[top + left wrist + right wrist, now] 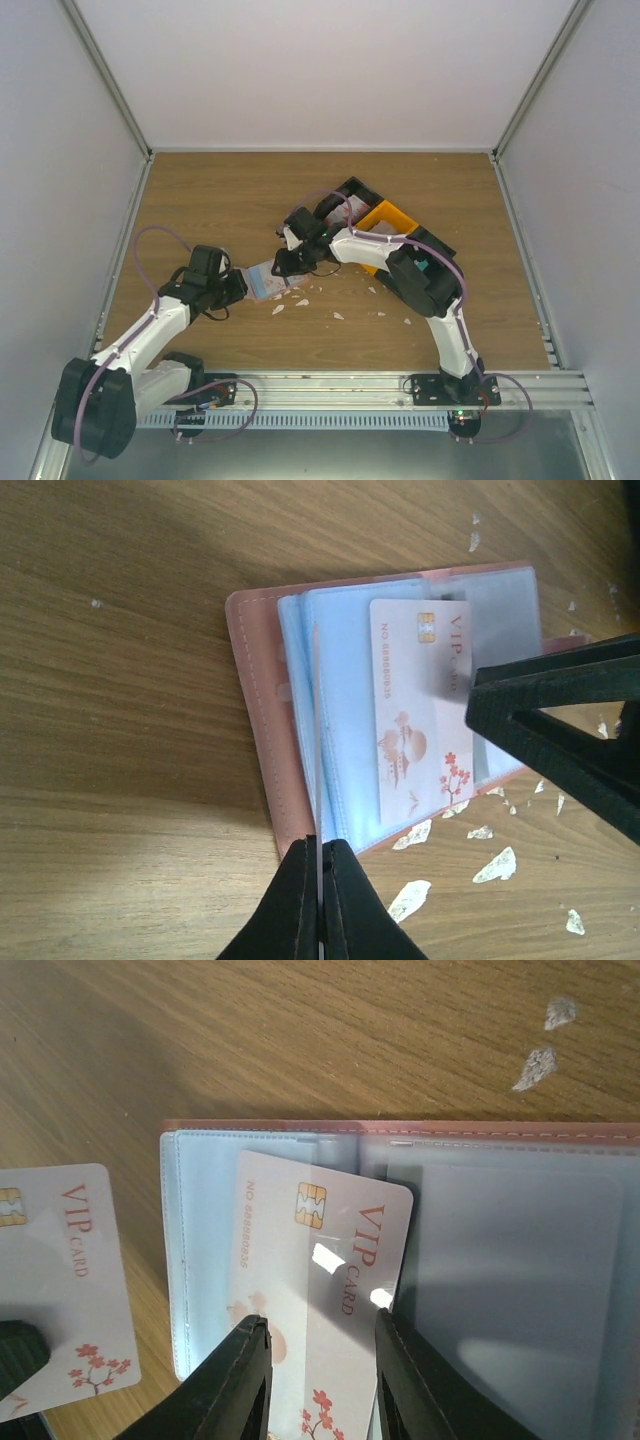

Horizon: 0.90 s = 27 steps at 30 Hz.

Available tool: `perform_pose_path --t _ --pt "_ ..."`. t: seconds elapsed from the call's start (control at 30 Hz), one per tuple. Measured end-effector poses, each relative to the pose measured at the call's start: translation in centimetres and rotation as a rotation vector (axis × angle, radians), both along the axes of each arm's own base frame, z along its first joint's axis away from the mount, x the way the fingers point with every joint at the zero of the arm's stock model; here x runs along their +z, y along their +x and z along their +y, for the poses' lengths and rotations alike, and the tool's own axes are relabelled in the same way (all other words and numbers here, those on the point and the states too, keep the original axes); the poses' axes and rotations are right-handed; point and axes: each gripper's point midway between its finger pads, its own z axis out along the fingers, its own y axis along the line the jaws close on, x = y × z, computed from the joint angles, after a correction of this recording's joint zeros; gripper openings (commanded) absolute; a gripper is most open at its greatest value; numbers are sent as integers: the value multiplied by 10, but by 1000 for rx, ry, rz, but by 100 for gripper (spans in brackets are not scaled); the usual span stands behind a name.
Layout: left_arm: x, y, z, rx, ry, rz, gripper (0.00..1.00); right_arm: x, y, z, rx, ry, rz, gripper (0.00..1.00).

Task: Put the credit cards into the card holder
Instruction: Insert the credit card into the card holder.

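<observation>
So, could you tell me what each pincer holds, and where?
Left pincer pinches a second credit card beside the card holder; right pincer straddles the credit card, grip unclear.

Salmon pink, pale blue and black on brown wood grain.
The card holder (255,710) has a salmon-pink cover and light blue, see-through pockets. The card (415,710) on it is whitish pink, with red VIP lettering, a gold chip and red blossoms; a second card (60,1270) bears the same print. The left claw (320,845) and right claw (322,1325) are black. White scraps (410,898) fleck the brown counter (120,680), near an orange bin (385,216) and a black bin (352,186).
</observation>
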Motion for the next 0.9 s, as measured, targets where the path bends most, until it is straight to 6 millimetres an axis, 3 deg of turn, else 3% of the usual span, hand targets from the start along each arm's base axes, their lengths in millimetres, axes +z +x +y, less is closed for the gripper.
perform_pose_path --t 0.27,0.63,0.9 --pt "9 4 -2 -1 -9 -22 0 -4 -4 2 17 7 18 37" --pt "-10 2 -1 -7 12 49 0 -4 2 1 -3 -24 -19 37" --pt "-17 0 -2 -14 14 74 0 -1 -4 8 29 17 8 35"
